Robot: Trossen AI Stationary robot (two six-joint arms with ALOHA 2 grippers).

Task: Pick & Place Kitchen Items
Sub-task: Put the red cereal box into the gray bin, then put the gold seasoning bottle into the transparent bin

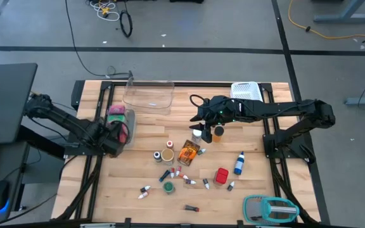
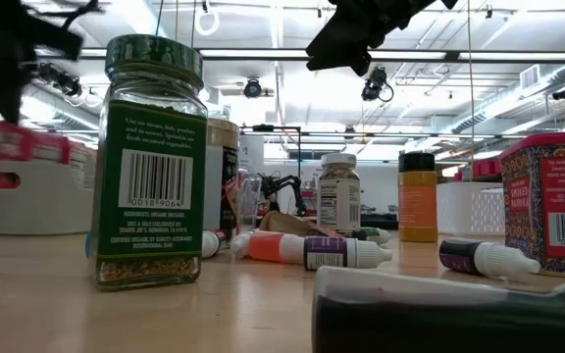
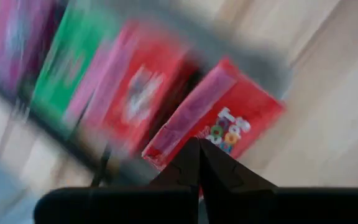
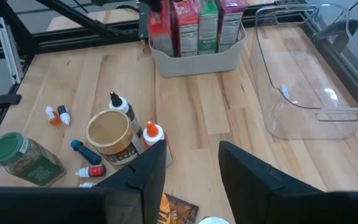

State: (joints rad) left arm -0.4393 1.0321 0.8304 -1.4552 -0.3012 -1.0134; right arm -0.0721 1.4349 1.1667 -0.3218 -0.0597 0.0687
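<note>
Hovering mid-frame over the white-lidded jar (image 1: 198, 133), the right gripper (image 1: 199, 118) is held open, empty; descent is needed. Left gripper (image 1: 115, 140) is clenched by the grey bin (image 1: 129, 116).

left claw (image 3: 199, 158) closed | red box (image 3: 229, 127) at its fingertips, boxes behind blurred

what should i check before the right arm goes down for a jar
1. Right claw open and empty: ok, nothing between its fingers.
2. Right claw above a target: ok, it hovers over the white-lidded jar and the orange jar.
3. Room around the target: not ok, those two jars stand close together.
4. Left claw out of the way: ok, shut, at the grey bin on the far left.
5. Drop spot free: ok, the clear tray holds nothing.
6. Which jar it is lined up on: cannot tell.
</note>
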